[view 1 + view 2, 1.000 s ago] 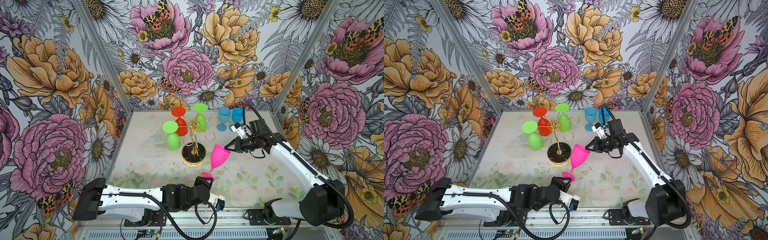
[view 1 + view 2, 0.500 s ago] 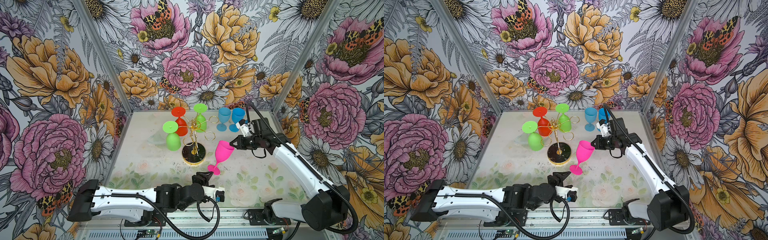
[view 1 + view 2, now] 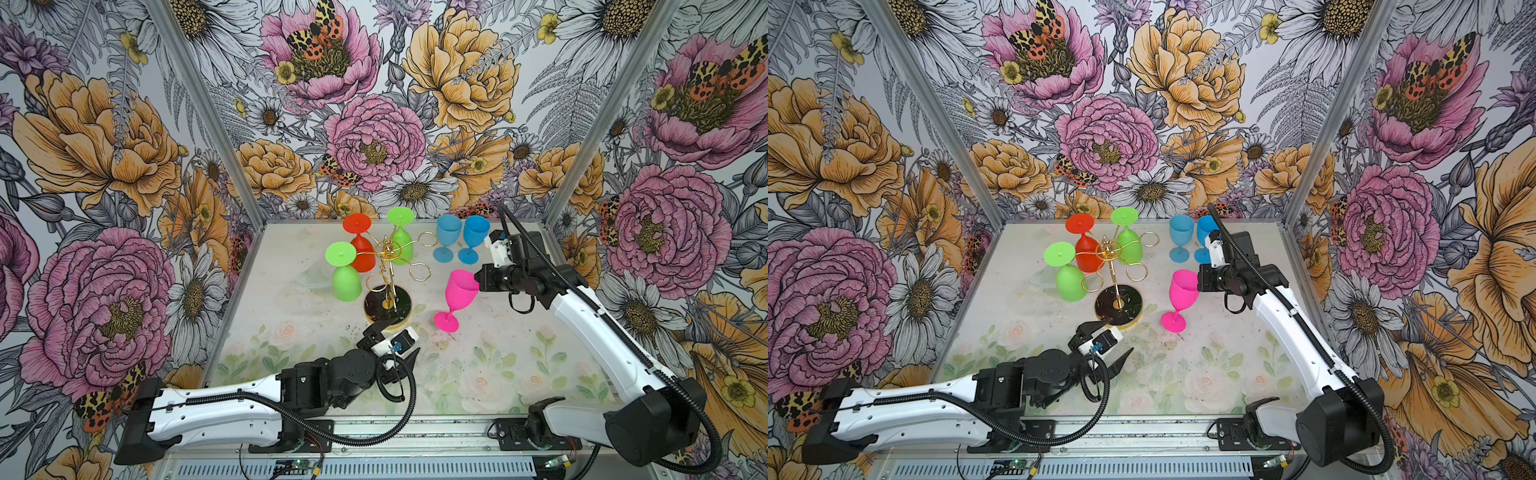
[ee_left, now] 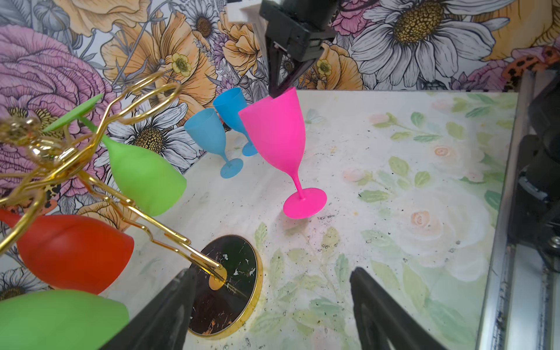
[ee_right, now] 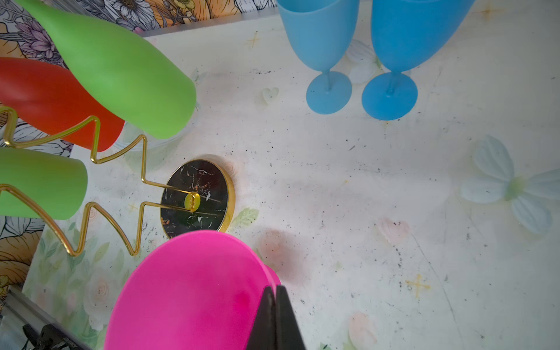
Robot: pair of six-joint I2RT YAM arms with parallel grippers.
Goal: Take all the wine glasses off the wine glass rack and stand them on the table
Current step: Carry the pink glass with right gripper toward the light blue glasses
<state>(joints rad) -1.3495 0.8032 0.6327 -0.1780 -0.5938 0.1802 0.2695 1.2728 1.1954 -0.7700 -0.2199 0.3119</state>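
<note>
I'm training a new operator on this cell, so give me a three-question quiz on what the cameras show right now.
1. True or false: the left end effector grips the pink glass.
2. How many glasses hang on the rack?
3. Which glasses stand apart from the rack, untouched? A red, B blue, C green.

Key
1. False: it is open and empty; the right end effector pinches the rim.
2. Three: one red glass, two green glasses.
3. B, the blue glasses.
</note>
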